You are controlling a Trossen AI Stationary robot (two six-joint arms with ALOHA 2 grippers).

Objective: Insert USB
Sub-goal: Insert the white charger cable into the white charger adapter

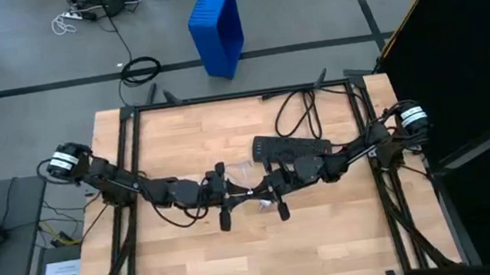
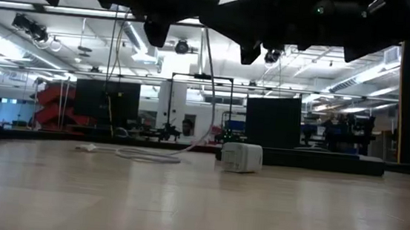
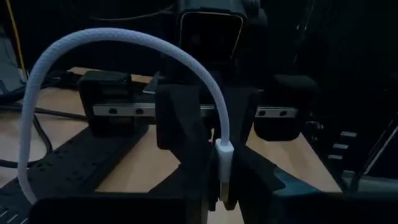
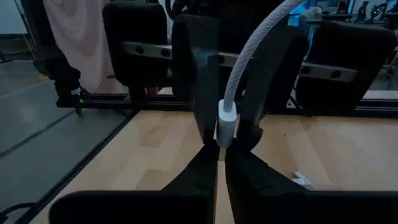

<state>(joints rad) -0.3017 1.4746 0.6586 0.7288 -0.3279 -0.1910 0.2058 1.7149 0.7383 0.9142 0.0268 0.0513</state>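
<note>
I am looking down on both arms reaching inward over the middle of the tabletop [image 1: 195, 263], their grippers facing each other nose to nose. The left gripper [image 1: 223, 198] is hanging just left of centre and the right gripper [image 1: 279, 189] just right of it, both raised clear of the wood, as the low view is showing them only as dark shapes along its top. The USB [image 3: 124, 46] is passing between them: in the left wrist view its white braided cable is arching up and over, and its white plug [image 3: 225, 163] is pointing down between dark fingers [image 3: 183, 134] that are closed against it. In the right wrist view the plug [image 4: 226, 123] is again sitting pinched where two pairs of fingers [image 4: 198, 68] are meeting, so I am reading both grippers as pressed onto the plug end. The rest of the cable is trailing down to the wood, where a loose white loop [image 2: 146, 154] is lying toward the far edge, beside a small white charger block [image 2: 242, 157]. The black power strip [image 1: 290, 145] is lying right of centre, toward the far edge, near the right arm, with its black cord [image 1: 297, 104] curling off toward the far edge.
</note>
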